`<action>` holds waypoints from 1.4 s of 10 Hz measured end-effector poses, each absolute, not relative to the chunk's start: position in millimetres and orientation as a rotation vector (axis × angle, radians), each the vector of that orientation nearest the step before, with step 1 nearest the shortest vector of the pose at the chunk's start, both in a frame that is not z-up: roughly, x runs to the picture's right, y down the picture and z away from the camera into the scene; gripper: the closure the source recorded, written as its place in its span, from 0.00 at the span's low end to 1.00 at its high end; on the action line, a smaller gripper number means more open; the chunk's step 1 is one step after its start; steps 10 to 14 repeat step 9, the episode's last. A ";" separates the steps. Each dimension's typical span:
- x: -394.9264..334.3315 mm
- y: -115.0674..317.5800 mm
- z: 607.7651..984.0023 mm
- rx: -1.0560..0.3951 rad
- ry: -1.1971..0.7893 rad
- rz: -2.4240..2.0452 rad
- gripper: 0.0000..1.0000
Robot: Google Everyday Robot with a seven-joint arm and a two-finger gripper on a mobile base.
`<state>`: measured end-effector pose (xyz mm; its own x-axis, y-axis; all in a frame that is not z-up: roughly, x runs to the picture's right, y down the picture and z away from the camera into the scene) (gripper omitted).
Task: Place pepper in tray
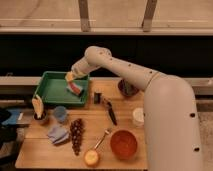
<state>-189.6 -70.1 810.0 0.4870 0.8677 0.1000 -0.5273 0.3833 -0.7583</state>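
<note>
The green tray sits at the back left of the wooden table. A small red-orange pepper lies inside it near the right rim, beside something bluish. My gripper hangs well above and slightly left of the pepper, over the tray's back right part, with the white arm reaching in from the right. A wide gap seems to separate the gripper from the pepper.
On the table are a dark bowl, a white cup, an orange-red bowl, a grape bunch, a blue cloth, a blue cup, a black utensil and a yellow fruit.
</note>
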 end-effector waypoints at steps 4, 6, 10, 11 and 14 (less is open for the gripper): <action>-190.9 -75.8 809.4 -0.736 -0.558 0.946 0.29; -190.9 -78.1 806.4 -0.729 -0.574 0.943 0.29; -189.6 -79.0 806.8 -0.726 -0.574 0.945 0.29; -189.6 -79.0 806.8 -0.726 -0.574 0.945 0.29; -189.6 -79.0 806.8 -0.726 -0.574 0.945 0.29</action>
